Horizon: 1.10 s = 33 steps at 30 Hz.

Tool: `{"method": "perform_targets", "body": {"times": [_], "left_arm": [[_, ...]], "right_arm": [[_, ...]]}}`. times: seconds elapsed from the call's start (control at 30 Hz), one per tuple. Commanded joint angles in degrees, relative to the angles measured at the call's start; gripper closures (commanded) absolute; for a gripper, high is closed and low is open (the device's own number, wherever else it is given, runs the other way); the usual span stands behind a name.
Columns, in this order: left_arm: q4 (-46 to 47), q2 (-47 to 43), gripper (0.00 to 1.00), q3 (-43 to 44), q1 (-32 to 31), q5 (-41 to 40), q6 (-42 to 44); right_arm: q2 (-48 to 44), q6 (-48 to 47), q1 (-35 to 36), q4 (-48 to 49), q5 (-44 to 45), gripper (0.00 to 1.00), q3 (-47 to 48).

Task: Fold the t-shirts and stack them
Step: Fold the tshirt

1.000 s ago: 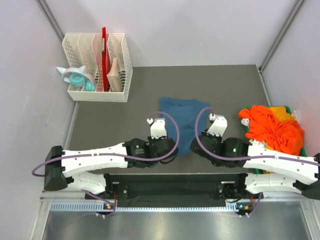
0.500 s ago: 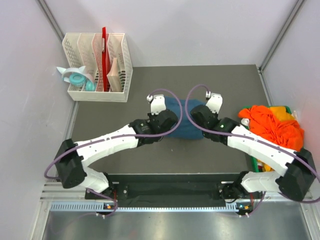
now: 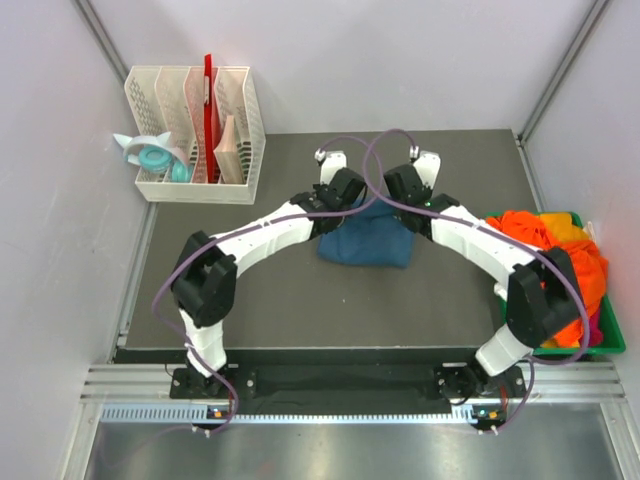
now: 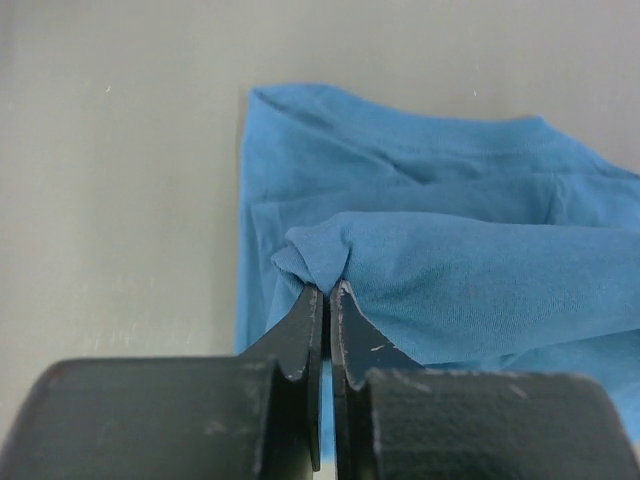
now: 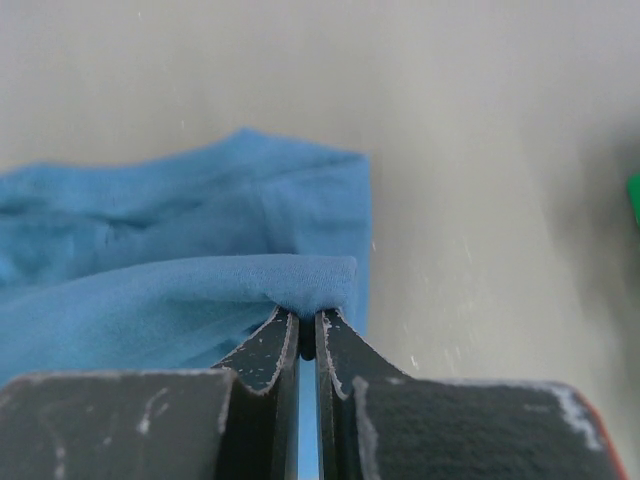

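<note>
The teal-blue t-shirt lies on the dark mat, its near edge doubled over towards the back. My left gripper is shut on the left corner of that fold of teal t-shirt; from above it sits at the shirt's far left. Pinching the right corner of the same blue fabric is my right gripper, also shut, at the shirt's far right. Orange t-shirts are heaped in the green bin at the right.
A white slotted organiser with a red upright item stands at the back left, a pair of teal-and-white cat-ear headphones beside it. The mat meets grey walls at the back and sides.
Both arms have swung from the near side to the far side of the mat, carrying the shirt's near edge over itself. The shirt now looks shorter and doubled.
</note>
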Motion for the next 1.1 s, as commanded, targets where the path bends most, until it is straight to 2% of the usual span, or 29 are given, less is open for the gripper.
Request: {"method": "perform_targets", "body": {"times": [0.0, 0.17, 0.47, 0.5, 0.53, 0.57, 0.63, 0.67, 0.7, 0.77, 0.87, 0.93, 1.0, 1.03, 1.07], "left_arm": [[-0.6, 4.1, 1.0, 5.5, 3.4, 0.6, 2.7], [-1.2, 9.8, 1.0, 9.3, 6.1, 3.2, 2.7], [-2.5, 15.8, 1.0, 13.6, 8.1, 5.2, 3.4], [-3.7, 16.3, 1.0, 15.0, 8.3, 5.3, 3.3], [-4.8, 16.8, 0.95, 15.7, 8.6, 4.6, 2.8], [-5.6, 16.5, 0.82, 16.1, 8.6, 3.8, 1.8], [-2.8, 12.3, 0.63, 13.5, 8.5, 2.5, 1.3], [-1.1, 10.2, 0.56, 11.6, 8.6, 2.2, 1.3], [2.9, 6.0, 0.44, 8.0, 8.6, 2.4, 1.4], [3.8, 3.2, 0.39, 6.4, 8.6, 3.1, 1.4], [3.3, 0.6, 0.39, 5.0, 8.2, 5.8, 0.6], [4.2, -0.6, 0.45, 2.2, 7.7, 7.6, -0.3], [6.2, -1.5, 0.54, -1.6, 6.6, 10.5, -1.2], [7.3, -1.5, 0.66, -3.0, 6.4, 12.2, -2.2], [8.9, -1.4, 0.69, -3.9, 5.8, 13.9, -3.0]], "right_arm": [[6.8, -3.7, -3.3, 2.2, 1.0, 1.0, 8.2], [12.8, -4.9, -4.1, 2.2, 0.0, 1.0, 12.8], [20.0, -5.1, -5.7, 3.3, -2.1, 1.0, 13.5], [20.4, -5.0, -5.9, 3.8, -2.9, 0.93, 13.8], [20.6, -5.6, -6.0, 4.5, -3.7, 0.82, 14.0], [19.8, -5.9, -6.0, 4.9, -5.5, 0.65, 14.3], [16.7, -7.2, -5.9, 8.9, -6.4, 0.47, 13.1], [12.6, -7.9, -5.8, 10.7, -7.2, 0.31, 10.9], [10.9, -8.4, -5.8, 12.1, -7.4, 0.23, 10.5], [7.5, -8.9, -5.6, 10.4, -7.4, 0.16, 11.5], [4.0, -9.2, -5.0, 7.1, -9.2, 0.16, 10.6], [2.2, -7.9, -4.9, 7.0, -11.0, 0.2, 6.7], [-0.1, -6.0, -4.6, 8.6, -14.6, 0.4, 3.2], [-0.7, -5.5, -4.3, 9.4, -15.2, 0.52, -0.5], [-1.2, -4.9, -3.6, 10.1, -16.2, 0.76, -2.1]]}}
